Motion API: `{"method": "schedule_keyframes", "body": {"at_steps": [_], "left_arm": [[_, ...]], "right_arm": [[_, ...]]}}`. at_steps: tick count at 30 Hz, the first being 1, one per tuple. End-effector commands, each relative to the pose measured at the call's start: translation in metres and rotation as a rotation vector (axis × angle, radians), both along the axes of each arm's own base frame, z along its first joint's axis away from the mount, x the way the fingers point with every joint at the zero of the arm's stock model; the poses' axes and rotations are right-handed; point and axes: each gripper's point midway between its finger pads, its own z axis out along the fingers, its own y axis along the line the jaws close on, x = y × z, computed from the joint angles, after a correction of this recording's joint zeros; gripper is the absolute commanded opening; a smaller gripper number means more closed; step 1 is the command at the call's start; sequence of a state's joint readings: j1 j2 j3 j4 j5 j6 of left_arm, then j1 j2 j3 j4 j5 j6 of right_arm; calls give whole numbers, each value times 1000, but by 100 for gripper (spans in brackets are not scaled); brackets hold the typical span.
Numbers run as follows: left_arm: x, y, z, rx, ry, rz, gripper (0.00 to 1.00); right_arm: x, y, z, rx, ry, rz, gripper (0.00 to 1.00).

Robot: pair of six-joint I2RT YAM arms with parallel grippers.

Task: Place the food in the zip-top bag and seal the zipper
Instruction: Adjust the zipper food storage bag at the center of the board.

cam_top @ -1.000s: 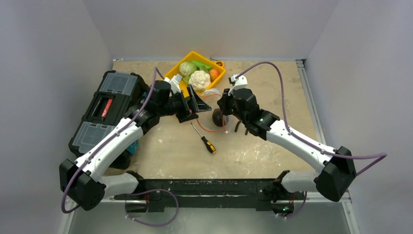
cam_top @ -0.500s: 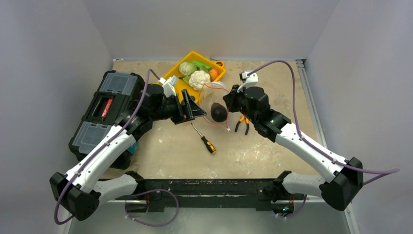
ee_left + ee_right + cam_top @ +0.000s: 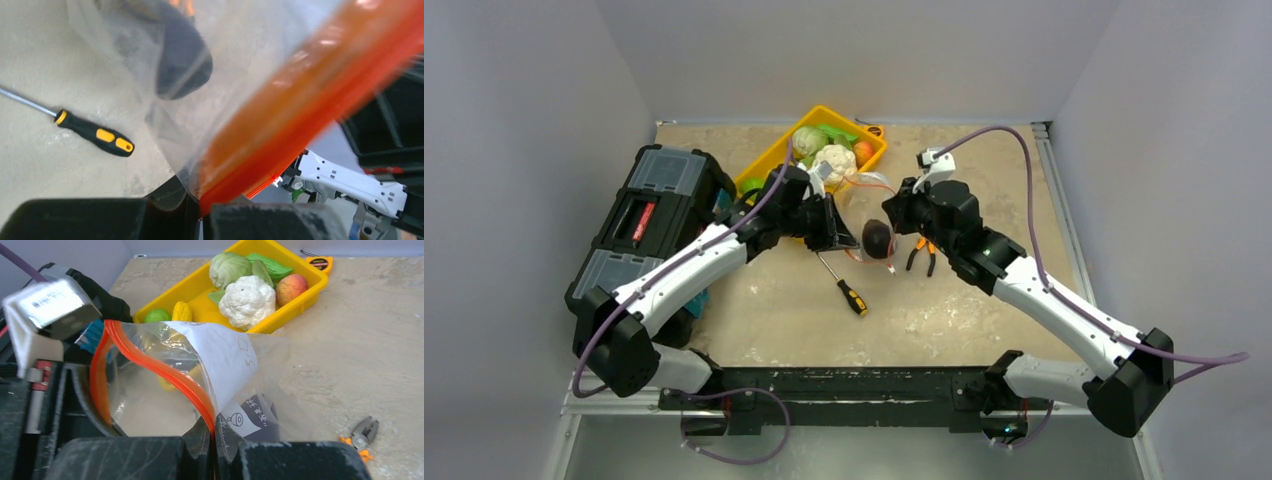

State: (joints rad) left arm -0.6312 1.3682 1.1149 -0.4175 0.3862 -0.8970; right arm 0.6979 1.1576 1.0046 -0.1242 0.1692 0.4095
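Clear zip-top bag (image 3: 235, 360) hangs between left gripper (image 3: 202, 212) and right gripper (image 3: 214, 440), both reaching inward, pinching its rim.

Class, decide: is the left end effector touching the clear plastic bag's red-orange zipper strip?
Touching. Left wrist view: left end effector pinches the red-orange zipper strip.

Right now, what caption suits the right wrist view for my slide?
Right gripper pinches the zip-top bag at its zipper; cauliflower and cabbage lie in the yellow tray behind.
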Motion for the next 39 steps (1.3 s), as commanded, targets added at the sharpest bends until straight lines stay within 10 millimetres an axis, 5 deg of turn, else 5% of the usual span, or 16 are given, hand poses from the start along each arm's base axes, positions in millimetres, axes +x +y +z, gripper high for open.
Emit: {"method": "schedule_keyframes", "body": {"at_steps": [1, 5, 8, 10, 15, 18, 21, 24, 27, 30, 34, 36, 39], "left_arm": [[3, -21, 82, -146, -169, -87, 0], [-27, -37, 134, -332, -127, -168, 0], [-43, -40, 144, -396, -84, -192, 0], [-43, -34, 132, -369, -82, -155, 0], [-27, -24, 47, -264, 110, -70, 0], [-28, -26, 38, -285, 168, -107, 0], [-35, -25, 70, -308, 68, -120, 0], [-42, -24, 97, -309, 16, -150, 0], [-42, -28, 83, -321, 54, -139, 0], [-36, -29, 32, -299, 141, -79, 0], [-30, -29, -41, -197, 262, -28, 0], [-31, -29, -43, -174, 259, -39, 0], [-27, -24, -4, -149, 142, -55, 0]], "right_arm": [[3, -27, 27, -19, -68, -108, 0], [3, -50, 47, -134, -60, -178, 0], [-4, -45, 58, -188, -9, -110, 0], [-8, -39, 55, -195, 16, -69, 0], [5, -38, 7, -259, 67, -110, 0], [12, -54, -7, -356, 94, -185, 0], [9, -75, 19, -385, 59, -258, 0], [-6, -70, 63, -269, -29, -189, 0], [-19, -55, 83, -166, -57, -95, 0], [-13, -38, 51, -147, -16, -59, 0], [-3, -26, -49, -220, 154, -74, 0], [1, -30, -75, -296, 225, -98, 0], [6, -39, -56, -360, 193, -144, 0]]}}
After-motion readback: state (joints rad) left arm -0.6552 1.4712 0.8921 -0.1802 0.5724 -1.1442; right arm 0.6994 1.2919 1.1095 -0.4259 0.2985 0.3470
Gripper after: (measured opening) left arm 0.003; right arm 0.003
